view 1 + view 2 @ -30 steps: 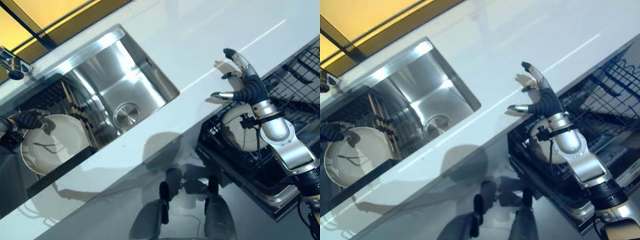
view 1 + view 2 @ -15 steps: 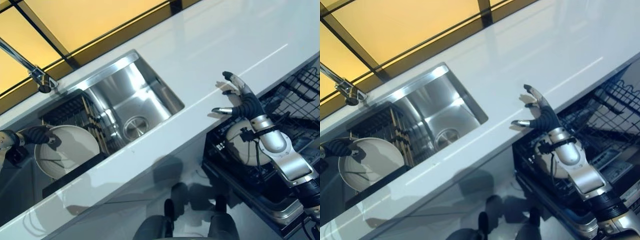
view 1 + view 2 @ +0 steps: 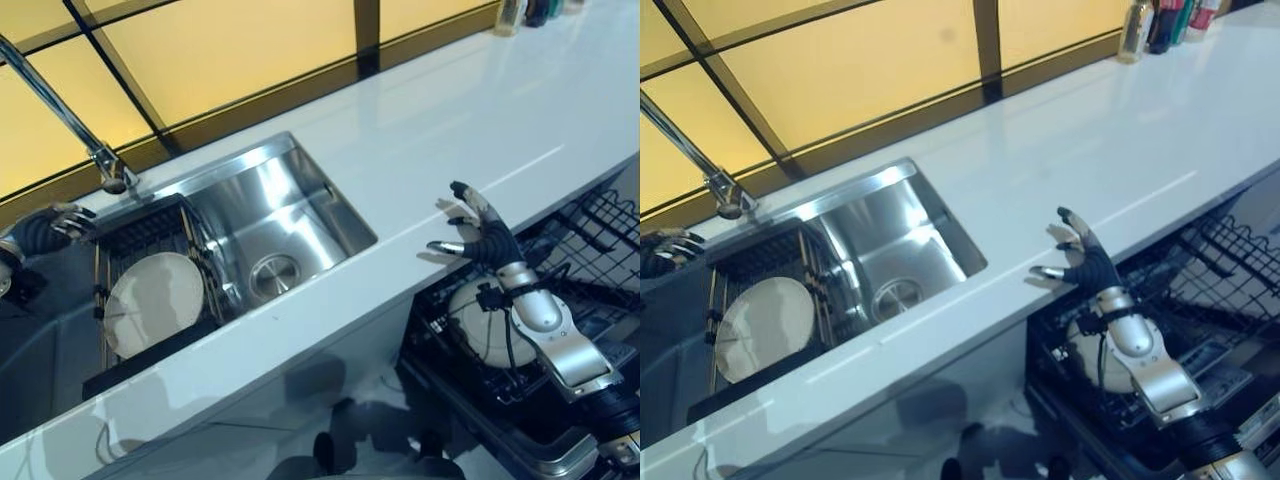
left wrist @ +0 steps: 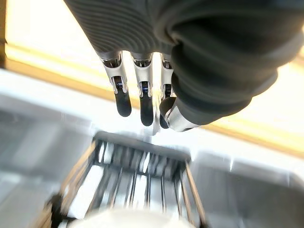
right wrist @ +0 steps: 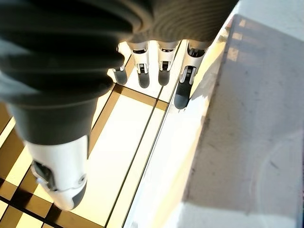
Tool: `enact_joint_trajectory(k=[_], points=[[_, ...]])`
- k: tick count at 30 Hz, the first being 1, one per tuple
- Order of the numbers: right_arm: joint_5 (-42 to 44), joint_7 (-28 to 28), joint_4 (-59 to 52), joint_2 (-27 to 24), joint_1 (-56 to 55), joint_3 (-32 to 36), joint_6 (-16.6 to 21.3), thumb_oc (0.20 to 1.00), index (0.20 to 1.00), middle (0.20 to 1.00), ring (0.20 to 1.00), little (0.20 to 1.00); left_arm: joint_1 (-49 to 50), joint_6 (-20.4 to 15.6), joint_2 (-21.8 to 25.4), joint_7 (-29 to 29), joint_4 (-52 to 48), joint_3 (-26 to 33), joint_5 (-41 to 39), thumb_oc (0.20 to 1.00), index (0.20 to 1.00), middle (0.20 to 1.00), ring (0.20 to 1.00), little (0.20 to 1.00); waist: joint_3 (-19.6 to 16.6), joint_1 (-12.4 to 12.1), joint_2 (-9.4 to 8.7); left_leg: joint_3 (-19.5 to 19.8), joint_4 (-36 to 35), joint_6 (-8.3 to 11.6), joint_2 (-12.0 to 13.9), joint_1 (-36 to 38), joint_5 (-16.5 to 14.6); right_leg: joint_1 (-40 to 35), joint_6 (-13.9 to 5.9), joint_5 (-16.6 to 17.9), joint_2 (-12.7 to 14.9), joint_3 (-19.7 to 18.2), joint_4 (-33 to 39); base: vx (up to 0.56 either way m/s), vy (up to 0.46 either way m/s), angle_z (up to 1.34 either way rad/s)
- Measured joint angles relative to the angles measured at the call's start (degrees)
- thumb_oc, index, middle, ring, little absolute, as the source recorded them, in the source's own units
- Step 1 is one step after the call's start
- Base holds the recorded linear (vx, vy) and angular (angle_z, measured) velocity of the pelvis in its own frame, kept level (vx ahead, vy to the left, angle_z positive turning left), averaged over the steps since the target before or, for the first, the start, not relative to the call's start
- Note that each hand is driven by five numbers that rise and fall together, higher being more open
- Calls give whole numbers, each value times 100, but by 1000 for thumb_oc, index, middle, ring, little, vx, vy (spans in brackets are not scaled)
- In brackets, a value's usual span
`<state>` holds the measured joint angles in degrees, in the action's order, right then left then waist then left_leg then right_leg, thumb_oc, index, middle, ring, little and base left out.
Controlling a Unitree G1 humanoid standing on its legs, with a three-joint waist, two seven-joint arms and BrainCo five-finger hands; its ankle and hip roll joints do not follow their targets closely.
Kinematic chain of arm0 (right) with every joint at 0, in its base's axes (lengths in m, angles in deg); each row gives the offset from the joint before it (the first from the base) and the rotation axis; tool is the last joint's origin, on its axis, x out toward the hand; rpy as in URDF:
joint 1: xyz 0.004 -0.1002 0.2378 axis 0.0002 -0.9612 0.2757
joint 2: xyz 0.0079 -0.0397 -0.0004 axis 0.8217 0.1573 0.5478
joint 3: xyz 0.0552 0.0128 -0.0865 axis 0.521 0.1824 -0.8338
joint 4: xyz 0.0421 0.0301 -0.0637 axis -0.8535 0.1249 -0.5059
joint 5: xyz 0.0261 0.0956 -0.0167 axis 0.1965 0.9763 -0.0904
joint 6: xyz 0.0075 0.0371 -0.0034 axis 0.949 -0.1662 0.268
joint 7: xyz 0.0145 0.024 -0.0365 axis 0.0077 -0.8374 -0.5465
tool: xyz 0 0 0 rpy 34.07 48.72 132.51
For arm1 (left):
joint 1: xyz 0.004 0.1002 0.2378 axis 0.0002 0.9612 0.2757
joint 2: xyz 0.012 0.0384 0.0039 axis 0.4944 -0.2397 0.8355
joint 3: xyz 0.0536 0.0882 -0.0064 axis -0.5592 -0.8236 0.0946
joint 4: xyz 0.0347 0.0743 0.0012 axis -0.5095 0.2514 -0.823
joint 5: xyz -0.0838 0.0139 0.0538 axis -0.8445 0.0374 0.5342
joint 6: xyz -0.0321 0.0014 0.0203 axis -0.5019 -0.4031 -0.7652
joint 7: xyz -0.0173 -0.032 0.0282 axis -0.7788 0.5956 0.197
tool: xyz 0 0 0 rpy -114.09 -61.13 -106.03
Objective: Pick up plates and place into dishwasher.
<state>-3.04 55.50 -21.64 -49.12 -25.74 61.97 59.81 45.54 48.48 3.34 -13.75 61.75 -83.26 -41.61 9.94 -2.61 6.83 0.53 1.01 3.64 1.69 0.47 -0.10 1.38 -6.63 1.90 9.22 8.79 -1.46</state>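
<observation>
The left hand (image 3: 45, 228) hangs empty with fingers relaxed, just left of the dish rack (image 3: 150, 225) in the sink (image 3: 290, 215). The plate (image 3: 153, 303) leans on edge in that rack, below and right of this nearer hand, which gripped its rim a second ago. The right hand (image 3: 478, 233) stays splayed, empty, above the worktop (image 3: 450, 120) edge over the dishwasher (image 3: 590, 290).

Brushed steel sink (image 3: 300, 200), glossy white counter (image 3: 480, 120), black wire rack (image 3: 150, 240).

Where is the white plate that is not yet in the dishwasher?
The white plate stands in the black rack in the sink's left part, left of the drain.
</observation>
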Motion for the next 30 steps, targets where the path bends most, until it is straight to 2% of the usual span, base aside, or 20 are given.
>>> enact_joint_trajectory(k=[4, 7, 11, 15, 17, 18, 22, 25, 28, 30], points=[[-25, 106, 15, 165, -274, 127, -44, 1000, 1000, 1000, 1000, 1000, 609, -131, -10, -718, -180, 780, 27, 200, 200, 200, 200, 200, -130, -44, -113, 94, -68, 11, 16, 98, 4, -217, 16, 56, -30, 115, 224, -18, -93, 10], [-122, 203, 116, 304, -429, 234, -61, 1000, 1000, 1000, 1000, 1000, 872, -150, -42, -978, -209, 1056, 31, 200, 200, 200, 200, 200, -269, -149, -187, 107, -110, 20, 20, 124, -1, -311, -7, 94, -50, 121, 387, -15, -66, 3], [-122, 237, 220, 440, -524, 264, -194, 1000, 1000, 1000, 1000, 1000, 1101, -148, -74, -975, -218, 1165, 250, 200, 200, 200, 200, 200, -413, -189, -278, 128, -202, 33, 29, 237, 6, -440, -3, 120, -79, 120, 534, -4, -18, 4], [-122, 204, 218, 458, -579, 268, -235, 1000, 1000, 1000, 1000, 1000, 1153, -149, -82, -867, -385, 1161, 262, 200, 200, 200, 200, 200, -455, -244, -290, 120, -247, 40, 28, 303, 14, -526, -4, 156, -85, 121, 631, 25, 31, -1], [-122, 182, 218, 457, -574, 285, -236, 1000, 1000, 1000, 1000, 1000, 1151, -153, -90, -789, -456, 1148, 296, 815, 815, 815, 815, 815, -461, -251, -277, 114, -246, 40, 27, 302, 14, -540, -2, 173, -86, 118, 659, 55, 83, -1], [-121, 167, 212, 457, -573, 288, -236, 1000, 1000, 1000, 1000, 1000, 1150, -153, -92, -737, -457, 1101, 447, 1000, 1000, 1000, 1000, 1000, -464, -250, -261, 115, -245, 41, 27, 304, 14, -559, 11, 182, -87, 118, 660, 24, 96, 0], [-118, 124, 205, 367, -479, 284, -266, 1000, 1000, 1000, 1000, 1000, 1117, -143, -123, -618, -605, 463, 705, 1000, 1000, 1000, 1000, 1000, -423, -242, -178, 105, -218, 42, 27, 241, 13, -484, 3, 184, -84, 112, 650, -50, 101, -1], [-99, 206, 213, 98, -112, 148, -267, 1000, 1000, 1000, 1000, 1000, 917, -143, -176, -673, -612, -275, 726, 1000, 1000, 1000, 1000, 1000, -352, -130, -117, 103, -28, 43, 24, -226, 14, -3, 17, 196, -71, 81, 450, -186, 95, -2], [21, 347, 200, -202, 680, 25, -206, 1000, 1000, 1000, 1000, 1000, 223, -146, -175, -888, -585, -902, 753, 1000, 1000, 1000, 1000, 1000, 166, -102, -123, 19, 263, 47, 33, -742, 62, 556, 59, 267, -73, -83, 143, -137, 54, -18], [82, 418, 176, -248, 1119, -19, -105, 1000, 1000, 1000, 1000, 1000, -237, -149, -173, -1007, -570, -1072, 752, 1000, 1000, 1000, 1000, 1000, 499, -29, -195, -28, 379, 53, 43, -976, 100, 824, 87, 322, -83, -165, 37, -85, 55, -15]])
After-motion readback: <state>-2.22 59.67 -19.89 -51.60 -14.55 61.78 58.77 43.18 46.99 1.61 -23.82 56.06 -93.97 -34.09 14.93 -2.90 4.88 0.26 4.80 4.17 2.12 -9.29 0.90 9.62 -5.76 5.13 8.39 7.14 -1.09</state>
